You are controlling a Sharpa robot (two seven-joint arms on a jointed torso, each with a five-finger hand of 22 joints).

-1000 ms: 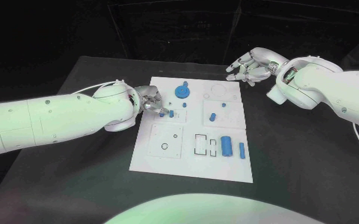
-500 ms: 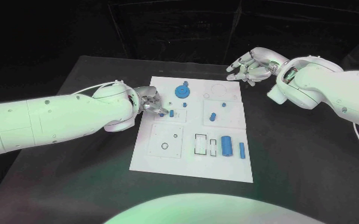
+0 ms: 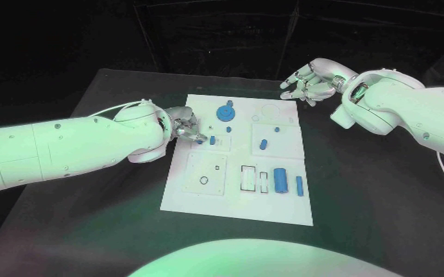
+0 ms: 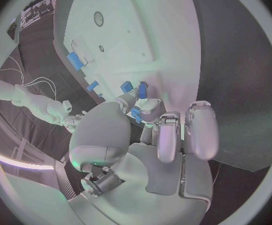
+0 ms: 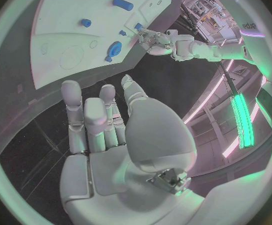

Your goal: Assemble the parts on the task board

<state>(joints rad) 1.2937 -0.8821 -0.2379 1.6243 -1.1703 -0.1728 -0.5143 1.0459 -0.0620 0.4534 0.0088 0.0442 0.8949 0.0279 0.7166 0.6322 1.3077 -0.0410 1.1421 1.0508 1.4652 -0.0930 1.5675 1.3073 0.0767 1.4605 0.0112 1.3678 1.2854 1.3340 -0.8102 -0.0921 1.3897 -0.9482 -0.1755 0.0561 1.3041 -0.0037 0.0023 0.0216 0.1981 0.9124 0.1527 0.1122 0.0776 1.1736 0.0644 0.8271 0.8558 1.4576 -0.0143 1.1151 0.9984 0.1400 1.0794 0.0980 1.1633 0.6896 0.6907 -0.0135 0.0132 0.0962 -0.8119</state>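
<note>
The white task board (image 3: 236,197) lies mid-table. My left hand (image 3: 188,127) rests at its left edge, thumb and a finger pinching a small blue part (image 3: 201,141) beside a second small blue part (image 3: 212,140). In the left wrist view my left hand (image 4: 155,130) pinches the blue part (image 4: 142,90) on the board (image 4: 130,30). My right hand (image 3: 312,82) hovers off the board's far right corner, fingers apart and holding nothing. The right wrist view shows my right hand (image 5: 105,120) bare off the board's edge.
On the board are a round blue part (image 3: 225,112), an oblong blue part (image 3: 263,143), a thick blue cylinder (image 3: 280,177), a slim blue bar (image 3: 299,186) and two rectangular slots (image 3: 248,179). Black table (image 3: 370,181) surrounds the board.
</note>
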